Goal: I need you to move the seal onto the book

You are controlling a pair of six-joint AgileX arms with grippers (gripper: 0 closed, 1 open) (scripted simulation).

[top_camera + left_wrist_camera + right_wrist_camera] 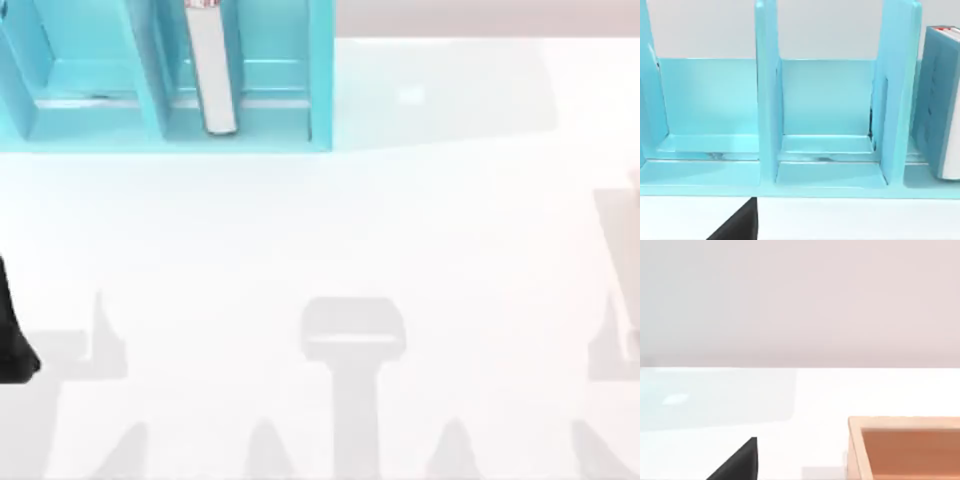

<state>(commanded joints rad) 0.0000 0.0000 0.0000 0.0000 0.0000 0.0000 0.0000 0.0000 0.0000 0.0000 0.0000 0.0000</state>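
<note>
The seal is out of view. The book (939, 100), with a teal-blue cover and white page edges, stands upright in the right compartment of the light-blue shelf unit (767, 100). From above, the book (212, 70) shows as a pale upright slab in the shelf unit (150, 110) at the table's back left. My left arm (12, 335) sits at the table's left edge, and a black corner of the left gripper (740, 225) faces the shelf from some way off. A black corner of my right gripper (740, 462) hangs over the white table.
A shallow tan wooden box (905, 440) rests on the table near my right gripper. The shelf's other compartments (710, 100) hold nothing. White table surface (350, 230) stretches in front of the shelf, crossed by grey shadows.
</note>
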